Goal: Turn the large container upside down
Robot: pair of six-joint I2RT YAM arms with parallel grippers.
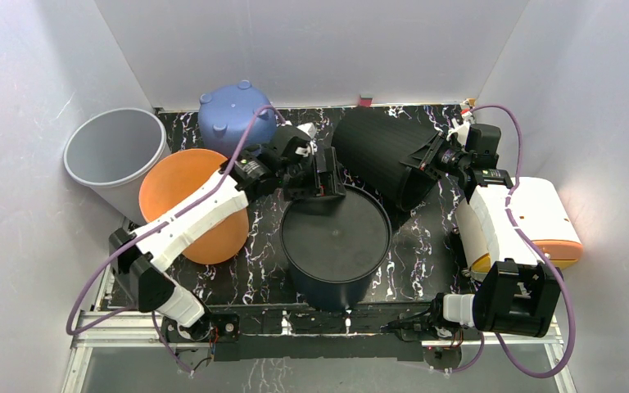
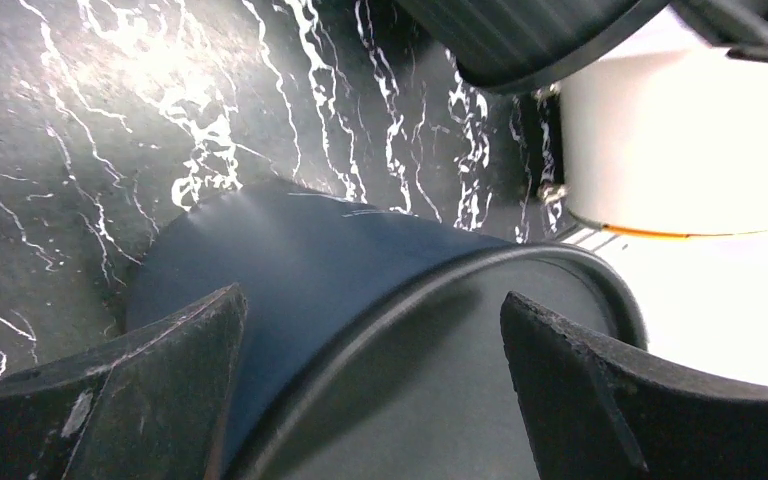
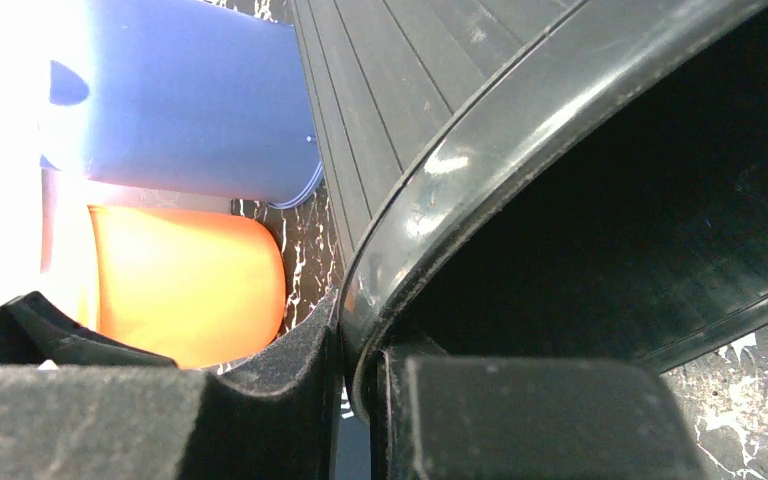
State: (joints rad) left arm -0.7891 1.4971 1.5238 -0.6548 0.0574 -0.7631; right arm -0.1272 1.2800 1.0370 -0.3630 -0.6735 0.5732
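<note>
Black ribbed container (image 1: 377, 151) tilted, rim pinched between right fingers (image 3: 160, 420); left fingers (image 2: 130, 400) spread wide

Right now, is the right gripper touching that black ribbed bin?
Touching. The right wrist view shows the right gripper shut on the black ribbed bin, its rim pinched tight with no gap.

Table (image 1: 426, 246) black, white marble veining; ribbed container (image 1: 377, 151) black; centre tub (image 1: 336, 237) dark navy; bowl (image 1: 188, 196) orange; far-edge tub (image 1: 229, 119) blue; left-edge bin (image 1: 115, 151) grey; right-edge box (image 1: 540, 213) white, orange band.
</note>
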